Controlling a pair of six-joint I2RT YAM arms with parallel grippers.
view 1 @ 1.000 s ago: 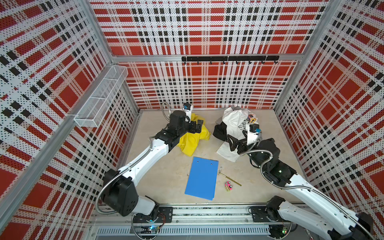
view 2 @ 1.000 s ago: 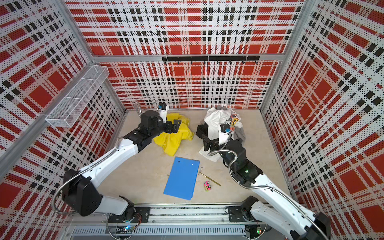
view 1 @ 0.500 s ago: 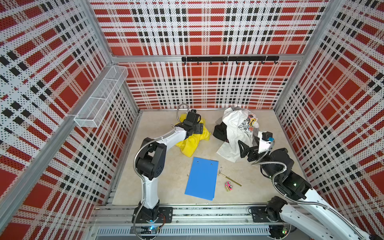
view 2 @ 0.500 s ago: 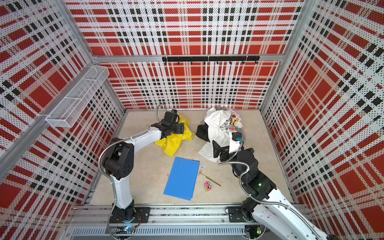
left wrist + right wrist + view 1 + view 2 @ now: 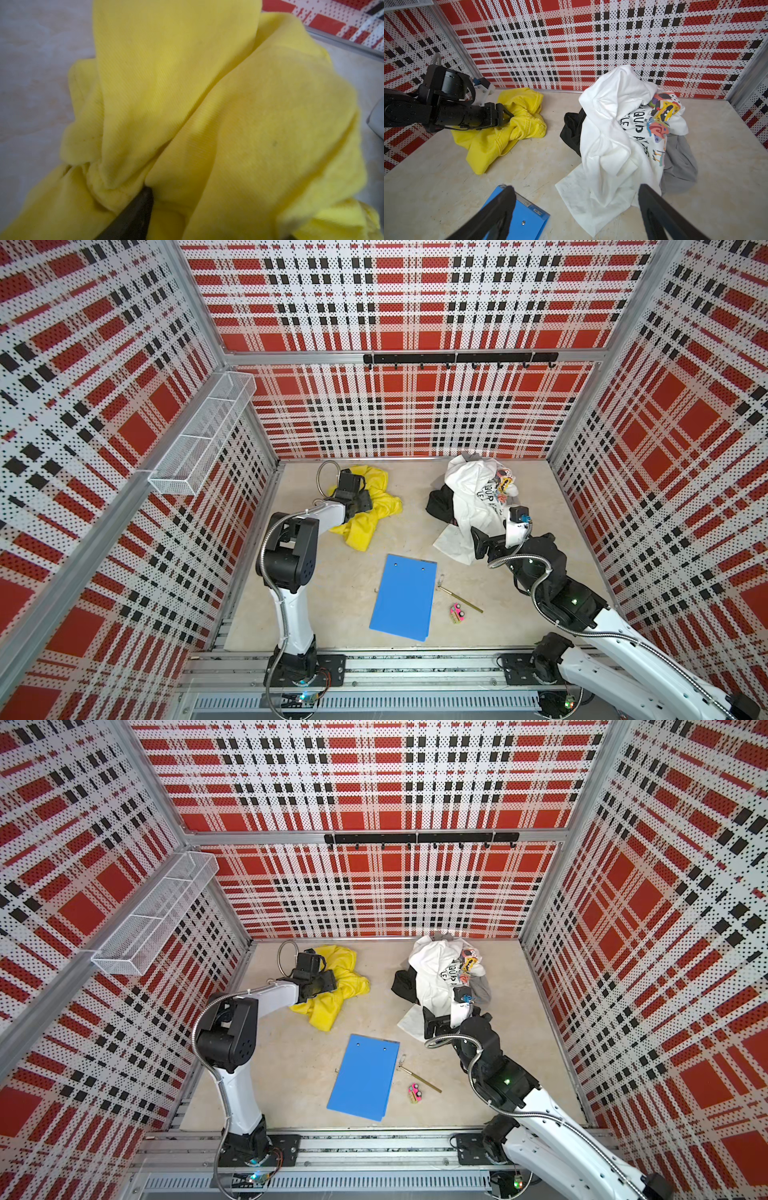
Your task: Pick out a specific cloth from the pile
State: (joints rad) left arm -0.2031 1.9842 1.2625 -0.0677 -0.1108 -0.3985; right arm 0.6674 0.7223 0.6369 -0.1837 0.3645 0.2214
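We see the yellow cloth (image 5: 362, 529) crumpled on the far left of the desk (image 5: 332, 597), well apart from the pile (image 5: 469, 499) of white printed, black and grey garments at the far right. The left fingers (image 5: 506, 113) are apart, pushed into its folds. The right fingers (image 5: 652, 207) stand wide apart, empty, at the near edge of the pile, with a blue clipboard (image 5: 403, 597) lying in the near middle.
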